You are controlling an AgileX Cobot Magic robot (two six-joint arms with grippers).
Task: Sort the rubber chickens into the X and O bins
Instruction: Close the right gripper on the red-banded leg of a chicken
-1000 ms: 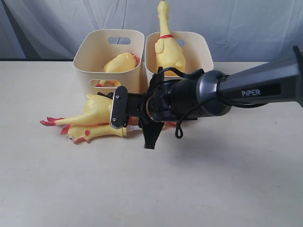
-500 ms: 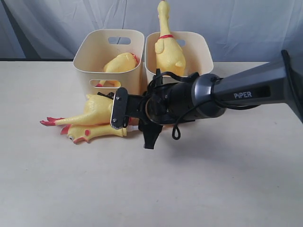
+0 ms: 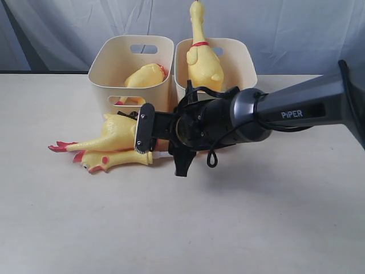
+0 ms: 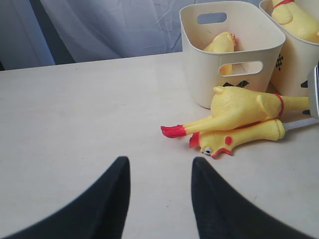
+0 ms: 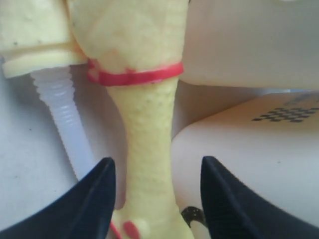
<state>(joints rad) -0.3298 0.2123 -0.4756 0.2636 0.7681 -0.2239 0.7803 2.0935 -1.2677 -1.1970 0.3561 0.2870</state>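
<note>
Two rubber chickens lie on the table in front of the left bin (image 3: 105,63). One is a large one (image 3: 117,134) with a red collar, the other a small one (image 3: 114,161) with a white stem (image 5: 62,109). My right gripper (image 3: 144,130) reaches across from the right. In the right wrist view it (image 5: 157,160) stands open astride the large chicken's neck (image 5: 147,129), with a gap on each side. A third chicken (image 3: 145,76) lies in the left bin. Another (image 3: 202,60) stands upright in the right bin (image 3: 242,63). I cannot read the bins' X and O marks. My left gripper (image 4: 160,160) hangs open over bare table.
A pale curtain hangs behind the bins. The two bins stand side by side at the back, almost touching. The right arm's dark forearm (image 3: 296,108) crosses the table's right half. Bare tabletop lies in front of the chickens.
The right gripper's jaws have widened around the large chicken's neck, and the right arm has shifted slightly left. The chickens and bins have not moved.
</note>
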